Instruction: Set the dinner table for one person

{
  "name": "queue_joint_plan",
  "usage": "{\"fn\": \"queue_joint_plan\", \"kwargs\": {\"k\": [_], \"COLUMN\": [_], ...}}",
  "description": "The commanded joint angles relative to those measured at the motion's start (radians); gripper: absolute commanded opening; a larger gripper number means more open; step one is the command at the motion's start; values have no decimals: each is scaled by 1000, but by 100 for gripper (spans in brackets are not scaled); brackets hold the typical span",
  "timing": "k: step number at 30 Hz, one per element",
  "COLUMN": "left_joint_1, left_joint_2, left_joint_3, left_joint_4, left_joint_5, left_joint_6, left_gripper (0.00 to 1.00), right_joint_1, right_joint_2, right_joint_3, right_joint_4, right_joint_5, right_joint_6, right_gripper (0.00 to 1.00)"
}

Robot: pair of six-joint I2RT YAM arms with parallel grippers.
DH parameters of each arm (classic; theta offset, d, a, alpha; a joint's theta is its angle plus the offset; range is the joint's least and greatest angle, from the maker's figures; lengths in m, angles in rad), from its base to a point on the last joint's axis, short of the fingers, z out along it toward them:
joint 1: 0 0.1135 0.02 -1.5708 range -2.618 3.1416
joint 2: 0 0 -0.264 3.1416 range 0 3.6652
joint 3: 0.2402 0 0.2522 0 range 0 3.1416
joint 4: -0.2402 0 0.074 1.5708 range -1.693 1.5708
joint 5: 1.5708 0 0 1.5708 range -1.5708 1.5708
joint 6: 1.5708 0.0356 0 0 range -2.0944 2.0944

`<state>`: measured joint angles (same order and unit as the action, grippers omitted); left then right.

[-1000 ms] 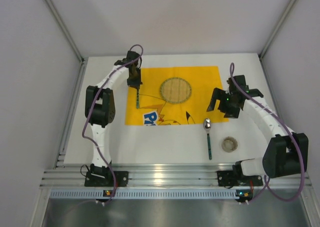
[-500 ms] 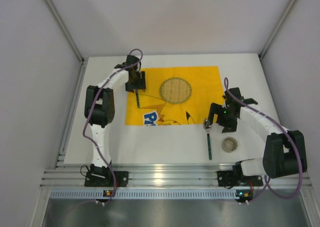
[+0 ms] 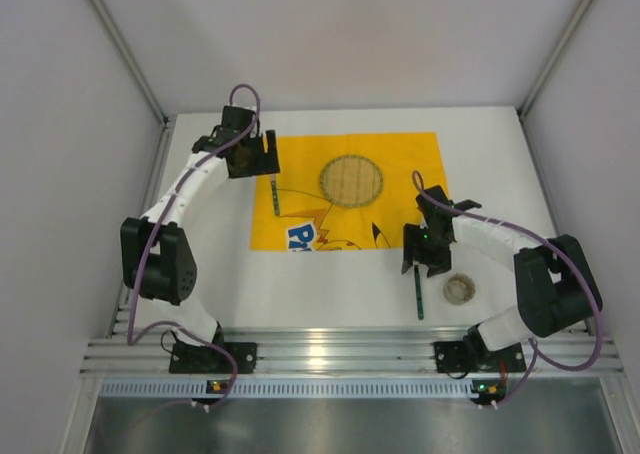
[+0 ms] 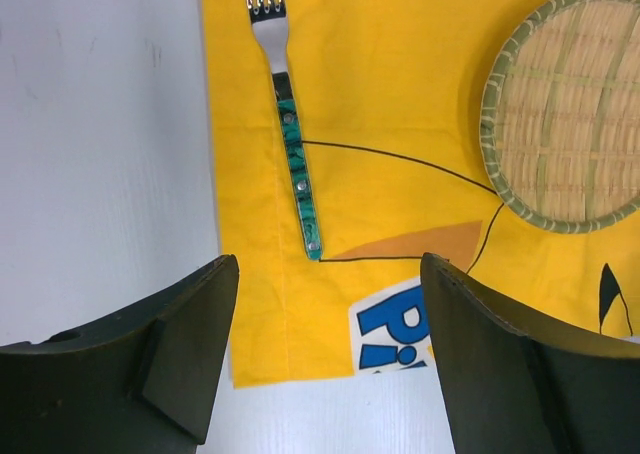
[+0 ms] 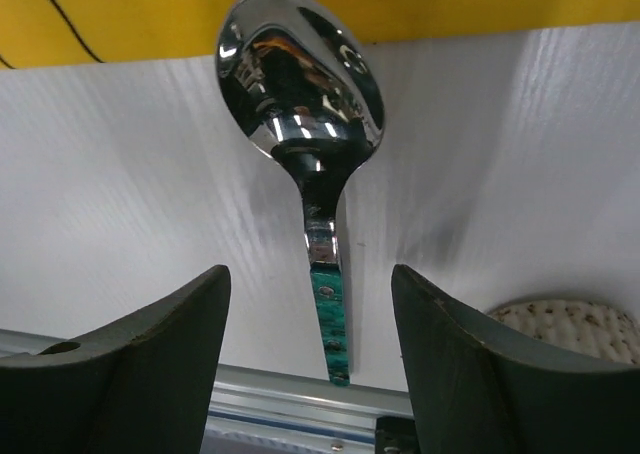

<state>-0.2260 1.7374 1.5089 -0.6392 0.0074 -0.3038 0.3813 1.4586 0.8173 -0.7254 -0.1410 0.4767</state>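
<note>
A fork (image 4: 290, 124) with a green handle lies on the yellow cloth (image 4: 400, 94) near its left edge, also seen as the fork (image 3: 275, 196) from above. My left gripper (image 4: 325, 319) hangs open above it, nothing between its fingers (image 4: 185, 344). On the white dinner table (image 3: 340, 304) just below the cloth lies a spoon (image 5: 300, 74), bowl toward the cloth. My right gripper (image 5: 310, 344) is low over the spoon, open, with its fingers (image 5: 470, 364) either side of the green handle and not touching it. From above, the right gripper (image 3: 420, 257) covers the spoon's bowl.
A round woven plate (image 3: 351, 180) sits in the middle of the cloth. A small woven coaster (image 3: 459, 289) lies on the white top just right of the spoon handle (image 3: 418, 299). The aluminium rail (image 3: 330, 352) runs along the near edge. Grey walls close in three sides.
The left gripper opened, let go of the fork and rose above it. The right gripper moved down-left from the cloth's right edge onto the spoon, jaws narrowing.
</note>
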Motion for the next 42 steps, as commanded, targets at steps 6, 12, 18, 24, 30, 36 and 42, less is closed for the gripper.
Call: {"fn": "queue_joint_plan", "kwargs": {"k": [6, 12, 18, 24, 30, 36, 42], "left_joint_1": [4, 4, 4, 4, 2, 2, 2], "left_joint_2": [-168, -234, -266, -292, -311, -349, -377], "left_joint_3": [-150, -208, -236, -239, -274, -285, -288], "left_joint_4": [13, -2, -8, -16, -4, -22, -46], "left_joint_5": [-35, -60, -60, -40, -20, -17, -35], "left_joint_6": [-11, -1, 3, 0, -11, -18, -26], "left_gripper": [78, 78, 78, 78, 78, 78, 78], "right_joint_1": [16, 68, 105, 122, 91, 5, -50], "right_joint_2": [89, 144, 146, 51, 194, 469, 753], "right_joint_3": [-21, -30, 12, 224, 581, 940, 1282], "right_joint_4": [43, 63, 32, -161, -267, -301, -368], "right_joint_5": [104, 138, 138, 242, 351, 363, 374], "right_joint_6": [37, 59, 62, 20, -101, -164, -210], "right_gripper": [47, 23, 0, 0, 0, 0, 0]}}
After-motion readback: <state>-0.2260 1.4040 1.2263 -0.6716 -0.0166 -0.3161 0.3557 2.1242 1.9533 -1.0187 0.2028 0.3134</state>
